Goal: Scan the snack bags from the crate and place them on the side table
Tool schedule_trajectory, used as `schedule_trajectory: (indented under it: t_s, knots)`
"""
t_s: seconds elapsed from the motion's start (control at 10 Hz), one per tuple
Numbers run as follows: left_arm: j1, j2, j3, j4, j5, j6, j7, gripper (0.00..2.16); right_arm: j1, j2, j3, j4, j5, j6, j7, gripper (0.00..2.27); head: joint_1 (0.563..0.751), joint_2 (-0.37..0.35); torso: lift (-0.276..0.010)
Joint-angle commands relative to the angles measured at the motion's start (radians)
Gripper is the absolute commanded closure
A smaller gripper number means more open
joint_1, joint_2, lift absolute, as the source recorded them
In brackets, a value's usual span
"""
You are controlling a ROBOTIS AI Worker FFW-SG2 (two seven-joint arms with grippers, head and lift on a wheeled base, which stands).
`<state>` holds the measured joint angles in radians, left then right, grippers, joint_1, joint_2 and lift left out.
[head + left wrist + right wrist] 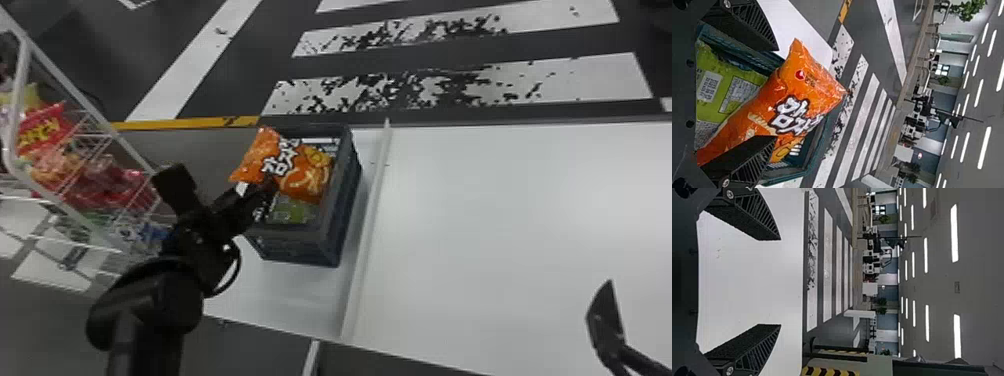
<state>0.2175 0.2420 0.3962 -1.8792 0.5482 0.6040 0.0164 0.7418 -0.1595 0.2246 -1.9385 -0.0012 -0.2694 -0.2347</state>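
My left gripper (260, 192) is at the near left side of the dark crate (345, 200), beside an orange snack bag (300, 170) that lies tilted across the crate's top. In the left wrist view the left gripper (775, 94) stands open, with the orange bag (789, 98) reaching between its fingers, one finger overlapping the bag's edge. A green bag (723, 88) lies lower in the crate. At the lower right of the head view my right gripper (607, 325) is over the white table; in its wrist view the right gripper (779, 282) is open and holds nothing.
A white wire basket (90, 125) of colourful snack bags stands left of my left arm. The white table (500, 200) extends right of the crate, with a raised ledge (370, 225) between them. A striped floor (450, 85) lies beyond.
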Motion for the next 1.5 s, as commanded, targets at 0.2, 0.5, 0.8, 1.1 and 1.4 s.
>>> schedule_trajectory:
  t_s: [0.2,0.5,0.8,1.1,1.4]
  knots:
    - [-0.104,0.034,-0.063,0.141,0.001,0.009,0.037,0.08,0.030,0.003,0.009,-0.023,0.024,-0.001,-0.003,0.09,0.695,0.350,-0.050]
    - [-0.168,0.043,-0.112,0.210,-0.007,0.006,0.054,0.08,0.037,0.006,0.025,-0.028,0.040,-0.001,-0.005,0.09,0.695,0.350,-0.050]
    - [-0.213,0.046,-0.148,0.255,-0.010,0.006,0.080,0.14,0.033,0.009,0.027,-0.028,0.044,0.002,-0.005,0.10,0.695,0.349,-0.050]
    - [-0.244,0.048,-0.162,0.288,-0.051,0.009,0.042,1.11,0.018,0.011,0.027,-0.019,0.044,0.020,-0.005,0.10,0.695,0.336,-0.050]
    - [-0.256,0.045,-0.143,0.304,-0.062,0.092,-0.024,2.07,-0.007,0.009,0.025,0.000,0.037,0.036,-0.005,0.10,0.695,0.318,-0.050]
